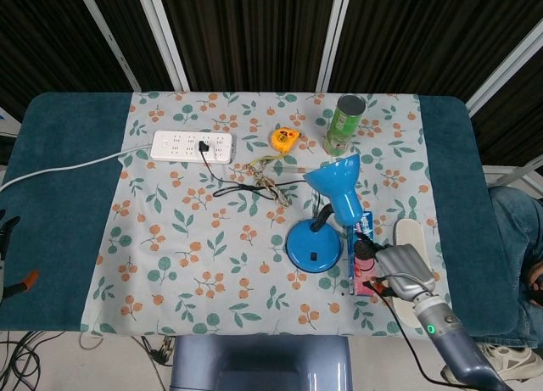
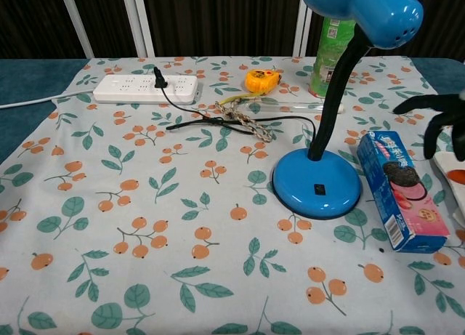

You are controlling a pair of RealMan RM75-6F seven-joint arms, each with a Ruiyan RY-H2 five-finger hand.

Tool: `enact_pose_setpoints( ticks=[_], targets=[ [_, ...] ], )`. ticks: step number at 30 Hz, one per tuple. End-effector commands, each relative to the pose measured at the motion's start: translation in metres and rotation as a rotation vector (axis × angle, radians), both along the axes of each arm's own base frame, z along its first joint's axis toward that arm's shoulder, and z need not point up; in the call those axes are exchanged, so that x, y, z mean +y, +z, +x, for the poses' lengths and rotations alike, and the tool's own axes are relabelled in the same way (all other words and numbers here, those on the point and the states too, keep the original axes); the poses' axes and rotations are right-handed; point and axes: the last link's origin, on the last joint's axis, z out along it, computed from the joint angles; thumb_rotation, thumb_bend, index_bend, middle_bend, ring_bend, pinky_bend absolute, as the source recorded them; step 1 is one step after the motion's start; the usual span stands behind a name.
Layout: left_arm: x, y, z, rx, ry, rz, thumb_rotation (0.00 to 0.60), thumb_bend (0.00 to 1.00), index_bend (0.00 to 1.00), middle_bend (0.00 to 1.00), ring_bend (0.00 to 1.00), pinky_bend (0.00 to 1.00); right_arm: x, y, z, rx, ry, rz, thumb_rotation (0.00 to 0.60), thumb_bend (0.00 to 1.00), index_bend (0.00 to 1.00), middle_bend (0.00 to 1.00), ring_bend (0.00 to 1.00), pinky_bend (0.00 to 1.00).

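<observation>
Our right hand point(image 1: 399, 266) is hovering, fingers spread and empty, over the long blue cookie box point(image 2: 400, 190) lying near the table's right front edge; next we withdraw it, leaving the box where it lies.

The cookie box point(image 2: 399, 190) lies on the table just right of the lamp base point(image 2: 317, 183), under the right hand point(image 1: 400, 269).

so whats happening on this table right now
The robot's right hand hangs above the right end of the table, fingers spread and holding nothing, over a white insole and beside a blue cookie box lying flat on the floral cloth. Just left of the box stands a blue desk lamp, its cord running to a white power strip. A yellow tape measure and a green can sit farther back. The left hand hovers at the far left edge of the table.
</observation>
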Motion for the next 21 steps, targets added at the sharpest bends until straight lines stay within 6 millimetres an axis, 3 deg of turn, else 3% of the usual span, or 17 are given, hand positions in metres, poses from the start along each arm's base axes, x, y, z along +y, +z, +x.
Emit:
enact_pose_setpoints(
  ticks=[1, 3, 7, 8, 10, 11, 12, 21],
  targets=[
    [0.0, 0.0, 0.0, -0.001, -0.001, 0.002, 0.6, 0.16, 0.12, 0.01, 0.0, 0.08, 0.02, 0.029, -0.016, 0.055, -0.055, -0.061, 0.6, 0.28, 0.05, 0.15, 0.18, 1.0],
    [0.0, 0.001, 0.001, 0.0, -0.003, 0.003, 0.6, 0.16, 0.12, 0.01, 0.0, 0.08, 0.027, 0.039, -0.025, 0.069, -0.045, -0.119, 0.6, 0.28, 0.05, 0.1, 0.12, 1.0],
    [-0.001, 0.001, 0.0, -0.001, -0.002, 0.008, 0.6, 0.16, 0.12, 0.01, 0.0, 0.08, 0.045, 0.051, -0.047, 0.038, 0.001, -0.275, 0.6, 0.28, 0.05, 0.07, 0.1, 1.0],
    [-0.001, 0.001, 0.0, -0.002, -0.001, 0.008, 0.6, 0.16, 0.12, 0.01, 0.0, 0.08, 0.05, 0.052, -0.054, 0.026, 0.008, -0.308, 0.6, 0.28, 0.05, 0.06, 0.09, 0.89],
    [-0.002, 0.001, 0.0, -0.004, 0.001, 0.008, 0.6, 0.16, 0.12, 0.01, 0.0, 0.08, 0.059, 0.055, -0.067, 0.008, 0.016, -0.364, 0.6, 0.28, 0.05, 0.06, 0.09, 0.49],
    [-0.002, 0.001, 0.001, -0.003, 0.0, 0.008, 0.6, 0.16, 0.12, 0.01, 0.0, 0.08, 0.062, 0.056, -0.072, 0.003, 0.02, -0.381, 0.6, 0.28, 0.05, 0.06, 0.09, 0.2],
    [-0.002, 0.001, 0.001, -0.001, -0.002, 0.008, 0.6, 0.16, 0.12, 0.01, 0.0, 0.08, 0.064, 0.056, -0.077, 0.004, 0.023, -0.395, 0.6, 0.28, 0.05, 0.06, 0.08, 0.04],
    [-0.002, 0.0, 0.001, 0.006, -0.004, 0.001, 0.6, 0.16, 0.12, 0.01, 0.0, 0.08, 0.064, 0.054, -0.099, 0.052, 0.032, -0.402, 0.6, 0.28, 0.05, 0.03, 0.05, 0.0]
  ],
)
